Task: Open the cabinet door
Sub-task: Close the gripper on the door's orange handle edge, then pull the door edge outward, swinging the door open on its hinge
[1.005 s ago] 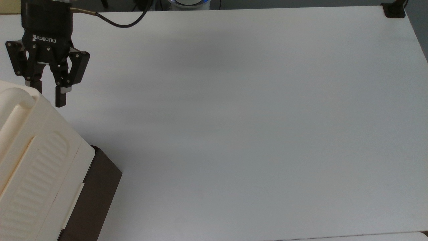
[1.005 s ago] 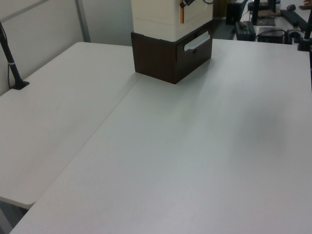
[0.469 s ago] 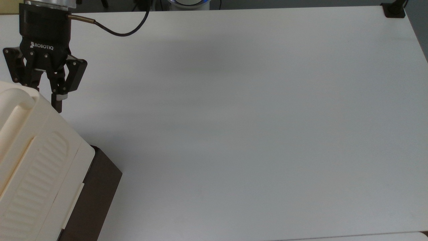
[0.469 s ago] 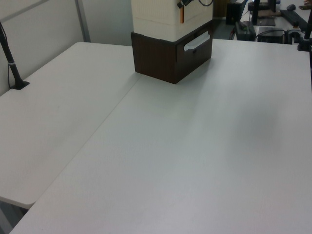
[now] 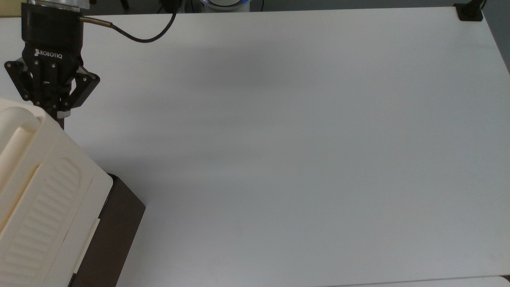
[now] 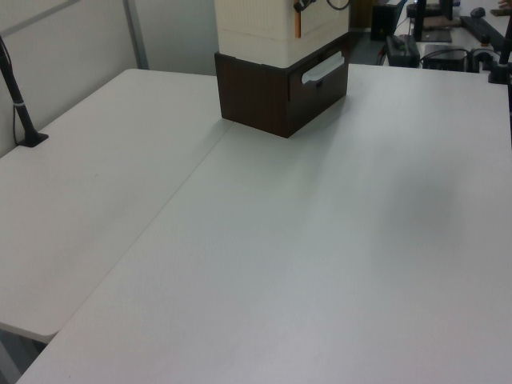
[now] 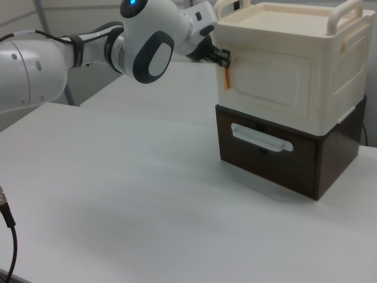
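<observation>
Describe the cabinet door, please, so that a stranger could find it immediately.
On the white table stands a cabinet: cream box above, dark brown drawer below. The cabinet door is the cream front panel above that drawer, with a raised rounded frame and an orange tab at its edge.

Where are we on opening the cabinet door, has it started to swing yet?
Done: the approach. In the right view the gripper sits at the edge of the cabinet door, just above the orange tab. In hand: getting a hold there; I cannot tell whether it has one. Left: the door lies flush with the cabinet, so the whole swing open remains.
</observation>
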